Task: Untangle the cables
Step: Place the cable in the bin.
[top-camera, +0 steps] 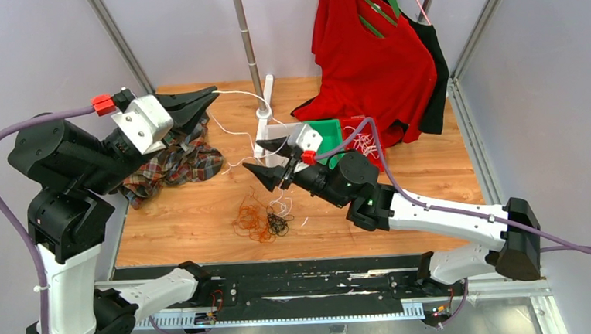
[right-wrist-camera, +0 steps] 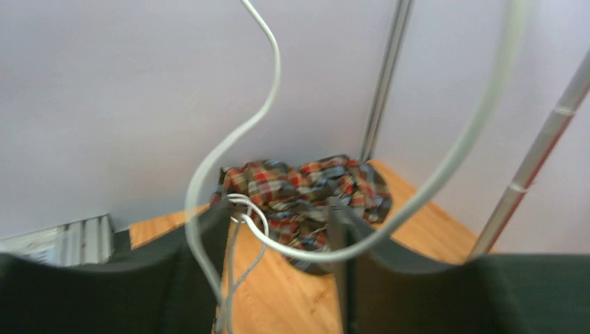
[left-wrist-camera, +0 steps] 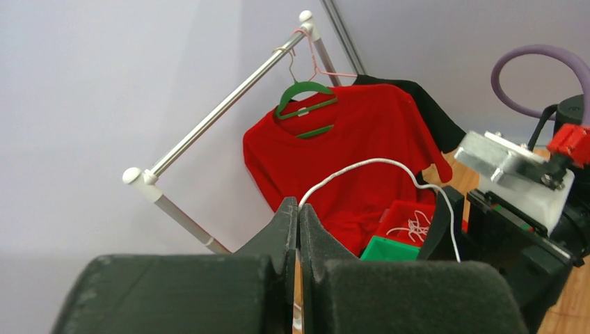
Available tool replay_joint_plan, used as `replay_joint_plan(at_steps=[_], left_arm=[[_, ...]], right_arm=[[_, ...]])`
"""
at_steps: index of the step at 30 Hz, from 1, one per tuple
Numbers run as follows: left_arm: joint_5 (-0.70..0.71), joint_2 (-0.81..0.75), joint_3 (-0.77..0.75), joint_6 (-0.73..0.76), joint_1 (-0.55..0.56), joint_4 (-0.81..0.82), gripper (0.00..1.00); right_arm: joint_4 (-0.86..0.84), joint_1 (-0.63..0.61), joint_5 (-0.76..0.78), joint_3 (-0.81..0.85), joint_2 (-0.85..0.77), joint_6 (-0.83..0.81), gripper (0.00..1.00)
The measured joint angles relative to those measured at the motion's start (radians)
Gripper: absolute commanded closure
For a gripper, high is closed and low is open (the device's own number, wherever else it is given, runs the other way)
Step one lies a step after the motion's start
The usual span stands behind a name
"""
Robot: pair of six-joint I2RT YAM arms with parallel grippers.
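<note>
**A:** What lies on the table?

**B:** It is a pale brown, wood-grain table [top-camera: 433, 182]. Close to the middle of its near edge sits a small heap. In it is an orange-brown cable [top-camera: 251, 220] in thin, wiry loops. Touching that on the right is a black cable [top-camera: 278, 224], bunched into a tight curly knot.

**A:** And the white one?

**B:** The white cable [top-camera: 237, 93] is thin, smooth and round. It rises off the heap in slack curves and runs toward the far left corner. There the left gripper [top-camera: 212, 95] has its two dark, pointed fingers clamped tight on it. In the left wrist view the cable arches out from between the closed tips.

**A:** The other arm?

**B:** The right gripper [top-camera: 269, 161] hangs over the middle of the table, just on the far side of the heap, its jaws spread wide. A loop of the white cable passes through the gap. The wrist view is too blurred to tell whether it touches a finger.

**A:** Anything else?

**B:** A crumpled plaid cloth [top-camera: 176, 163], checked in red, blue and brown, lies by the left edge below the left gripper. Toward the far right corner a soft red shirt [top-camera: 371, 62] droops from a green hanger [top-camera: 379, 7], its hem reaching the table. Beside it stand a green bin [top-camera: 329, 130] and a red bin [left-wrist-camera: 395, 214], both hard plastic. The red one holds curly white wires [left-wrist-camera: 416, 226].
</note>
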State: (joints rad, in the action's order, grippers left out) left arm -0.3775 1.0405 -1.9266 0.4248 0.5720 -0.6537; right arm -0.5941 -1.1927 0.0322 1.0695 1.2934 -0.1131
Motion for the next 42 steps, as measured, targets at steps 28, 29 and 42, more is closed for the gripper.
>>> replay_joint_plan(at_steps=[28, 29, 42], left_arm=[[0.116, -0.095, 0.65, 0.197, 0.0, -0.314, 0.02], [0.124, -0.092, 0.65, 0.197, 0.0, -0.321, 0.02], [0.164, -0.069, 0.691, 0.197, 0.0, -0.325, 0.01]], right_arm=[[0.264, 0.603, 0.353, -0.021, -0.051, 0.067, 0.99], [0.263, 0.624, 0.361, -0.031, -0.037, 0.065, 0.99], [0.179, 0.769, 0.37, 0.014, 0.178, 0.084, 0.99]])
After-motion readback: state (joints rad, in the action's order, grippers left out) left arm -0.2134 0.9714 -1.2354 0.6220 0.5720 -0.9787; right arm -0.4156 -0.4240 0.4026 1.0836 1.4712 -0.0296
